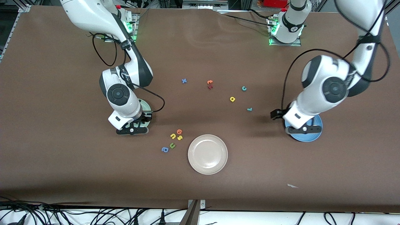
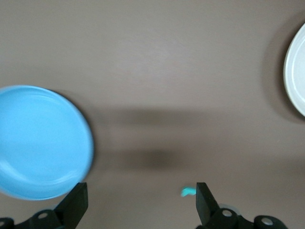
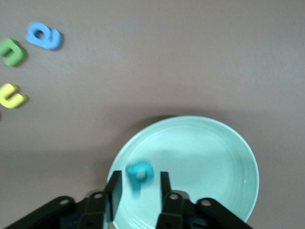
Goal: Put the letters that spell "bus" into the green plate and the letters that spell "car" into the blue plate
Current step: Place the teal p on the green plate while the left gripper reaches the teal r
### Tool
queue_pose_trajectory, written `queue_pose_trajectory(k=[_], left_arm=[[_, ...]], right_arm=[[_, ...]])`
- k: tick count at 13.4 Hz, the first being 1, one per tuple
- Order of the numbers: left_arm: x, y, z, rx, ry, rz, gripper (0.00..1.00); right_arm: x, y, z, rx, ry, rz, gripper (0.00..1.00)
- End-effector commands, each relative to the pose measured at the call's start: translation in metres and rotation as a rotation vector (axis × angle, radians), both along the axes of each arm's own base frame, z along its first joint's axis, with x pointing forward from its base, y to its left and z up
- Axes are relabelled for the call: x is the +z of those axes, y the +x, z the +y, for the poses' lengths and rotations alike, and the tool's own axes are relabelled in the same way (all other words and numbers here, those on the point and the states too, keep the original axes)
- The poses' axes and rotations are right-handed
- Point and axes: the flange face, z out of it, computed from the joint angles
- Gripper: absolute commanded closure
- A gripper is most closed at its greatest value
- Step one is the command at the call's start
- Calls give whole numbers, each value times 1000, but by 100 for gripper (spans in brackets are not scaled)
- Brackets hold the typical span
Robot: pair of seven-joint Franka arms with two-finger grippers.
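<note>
**Desk:** Plates on the brown worktop (image 1: pixel 62 93)?

**Photographer:** Three round, shallow ones: pale mint-green plate (image 3: pixel 228 157), medium-blue plate (image 2: pixel 38 143), cream-white plate (image 1: pixel 207 154).

**Desk:** Small foam letters?

**Photographer:** Twelve. Three teal letters (image 1: pixel 244 88), three yellow letters (image 1: pixel 232 99), two blue letters (image 1: pixel 164 149), two orange letters (image 1: pixel 179 131), one green letter (image 1: pixel 172 145), one dark red letter (image 1: pixel 210 87).

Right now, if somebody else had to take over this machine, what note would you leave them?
Right end effector: over the green plate, jaws slightly apart, teal b between them, apparently released.
Left end effector: open, empty, up beside the blue plate.
Done: at most the b.
Left: yellow u and yellow s, lying beside the cream plate, go in the green plate. Teal c, yellow a and teal r, mid-table, go in the blue plate; no letter shows in it.
</note>
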Motion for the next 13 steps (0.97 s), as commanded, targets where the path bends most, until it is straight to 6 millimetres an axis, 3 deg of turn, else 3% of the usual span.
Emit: queue_pose_trajectory(k=[1,4,5,7,11,13], left_arm=[[-37,-28,-25,73,-15,-26,0],[-76,-64,-55,64,-32,-53,0],[-89,-75,-57,59,-49,-84,0],[-106,-98,-75,22,-79,-129,0],[-123,-110,-78,-48,-43,-119,0],[-133,-113,-77,-86,-23,-113,0]], right_arm=[[-6,-10,-1,-6,-8,20,0],[7,-1,20,-67,55,-7,1],[2,2,31,-137,85,-9,1],[-3,9,62,-173,107,-33,20],[-25,34,94,-484,159,-119,21],[-44,49,105,-545,216,-180,21]])
